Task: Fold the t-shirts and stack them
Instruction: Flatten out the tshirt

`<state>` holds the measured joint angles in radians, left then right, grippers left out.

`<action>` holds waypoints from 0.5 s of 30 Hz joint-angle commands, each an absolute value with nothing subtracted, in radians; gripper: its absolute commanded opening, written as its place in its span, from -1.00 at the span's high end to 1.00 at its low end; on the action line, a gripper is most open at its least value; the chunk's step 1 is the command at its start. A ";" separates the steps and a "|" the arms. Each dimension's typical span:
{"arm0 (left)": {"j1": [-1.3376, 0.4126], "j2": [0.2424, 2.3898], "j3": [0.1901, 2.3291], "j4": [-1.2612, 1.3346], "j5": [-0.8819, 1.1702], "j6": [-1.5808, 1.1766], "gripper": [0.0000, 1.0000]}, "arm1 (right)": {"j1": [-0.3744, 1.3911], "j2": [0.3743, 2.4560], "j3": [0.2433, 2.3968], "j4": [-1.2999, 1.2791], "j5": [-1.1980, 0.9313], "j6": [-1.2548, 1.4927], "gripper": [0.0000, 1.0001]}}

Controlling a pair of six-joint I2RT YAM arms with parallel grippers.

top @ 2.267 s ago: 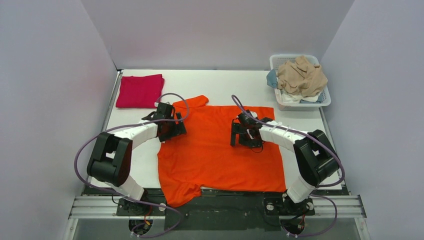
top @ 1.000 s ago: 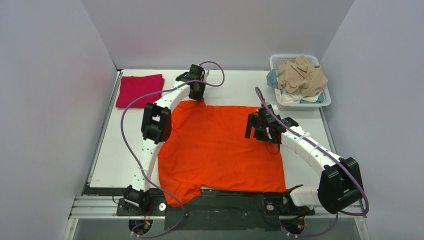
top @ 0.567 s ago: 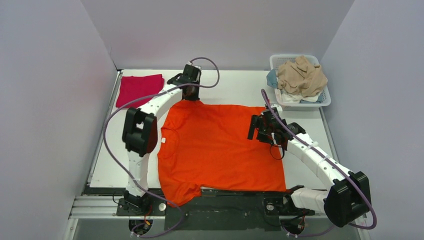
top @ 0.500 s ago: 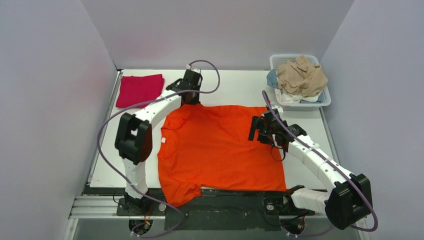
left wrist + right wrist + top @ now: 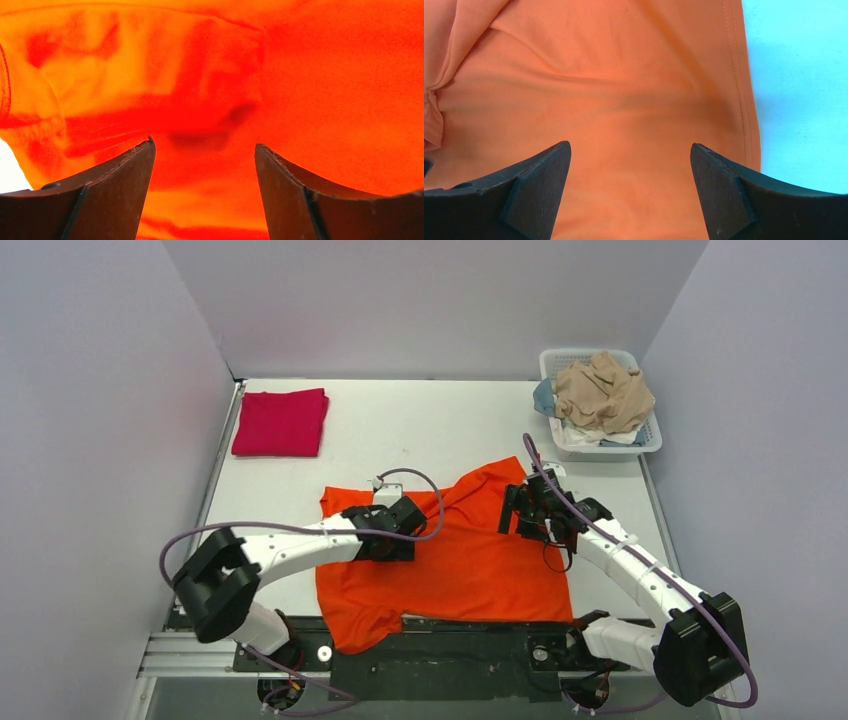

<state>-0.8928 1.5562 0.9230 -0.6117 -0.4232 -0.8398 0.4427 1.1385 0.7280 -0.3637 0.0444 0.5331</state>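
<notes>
The orange t-shirt [image 5: 470, 570] lies on the white table, its far part doubled over toward the near side, with a raised peak beside the right arm. My left gripper [image 5: 397, 538] hovers low over the folded left part; in the left wrist view it [image 5: 202, 145] stands open, with orange cloth [image 5: 300, 75] below and nothing between the fingers. My right gripper [image 5: 525, 512] is open over the shirt's right side [image 5: 624, 75], close to its hemmed edge. A crimson-red t-shirt [image 5: 281, 422] lies folded at the far left. A crumpled beige t-shirt [image 5: 603, 388] tops the basket pile.
The white slatted basket [image 5: 650, 438] stands at the far right corner, with pale blue and white cloth under the beige one. Bare white table [image 5: 799, 75] shows just right of the orange shirt's hem. Grey walls close in three sides.
My left arm swept from the far edge back toward the near side, dragging the orange shirt's far part over itself, then opened and let go. The right arm has barely moved.
</notes>
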 commanded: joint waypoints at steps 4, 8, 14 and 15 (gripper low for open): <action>-0.934 1.279 0.956 -0.726 -0.505 -0.920 -0.70 | 0.455 1.130 0.741 -0.367 0.056 0.537 -0.68; -0.779 1.256 0.926 -0.621 -0.367 -0.831 -0.73 | 0.457 1.169 0.800 -0.359 0.068 0.541 -0.68; -0.697 1.262 0.883 -0.758 -0.284 -0.846 -0.73 | 0.454 1.280 0.902 -0.396 0.117 0.558 -0.69; -0.697 1.254 0.849 -0.772 -0.280 -0.876 -0.72 | 0.454 1.297 0.904 -0.383 0.113 0.560 -0.69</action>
<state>-0.6952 1.2663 0.9054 -0.6739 -0.3470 -0.8436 0.4477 1.2438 0.8471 -0.3656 0.0727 0.5419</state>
